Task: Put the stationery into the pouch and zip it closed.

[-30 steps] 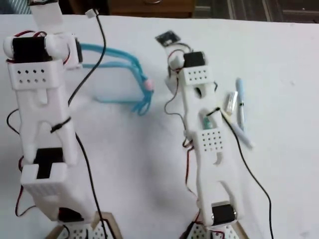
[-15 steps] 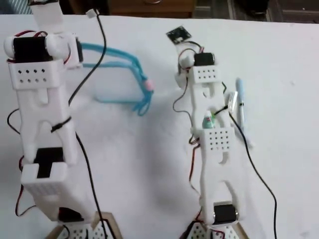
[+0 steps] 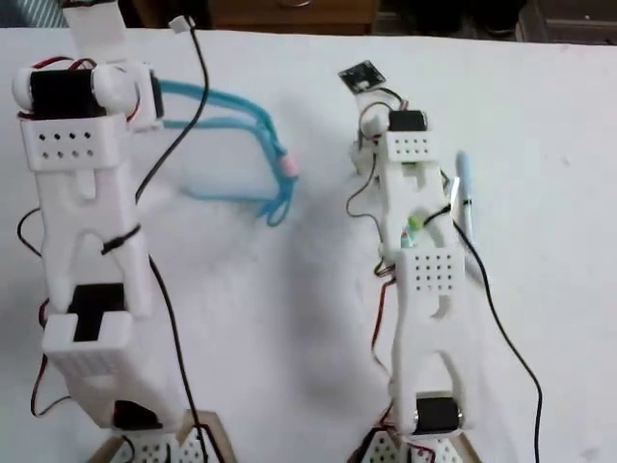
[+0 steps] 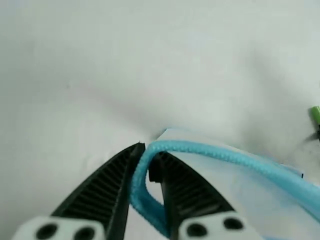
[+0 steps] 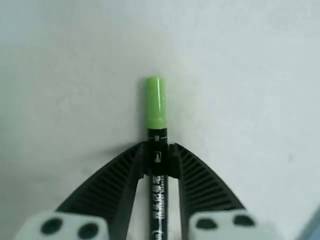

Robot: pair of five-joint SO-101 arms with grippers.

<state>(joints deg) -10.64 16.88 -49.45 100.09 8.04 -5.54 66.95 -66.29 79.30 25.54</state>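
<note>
A clear pouch (image 3: 227,154) with a blue rim and a pink zipper pull (image 3: 286,166) lies on the white table, in front of the left arm. My left gripper (image 4: 146,155) is shut on the blue rim (image 4: 225,155) at one end of the pouch's mouth. My right gripper (image 5: 159,150) is shut on a black marker with a green cap (image 5: 156,100), which points out past the fingertips just above the table. A light blue pen (image 3: 463,183) lies to the right of the right arm, partly hidden by it.
Black cables (image 3: 183,125) run from both arms across the table. A dark wooden edge (image 3: 289,14) borders the far side. The two arm bases stand at the near edge, and the table (image 3: 549,145) is bare white to the far right.
The right arm has swung to the right, away from the pouch, and now covers more of the stationery beside the blue pen. The left arm and pouch have not moved.
</note>
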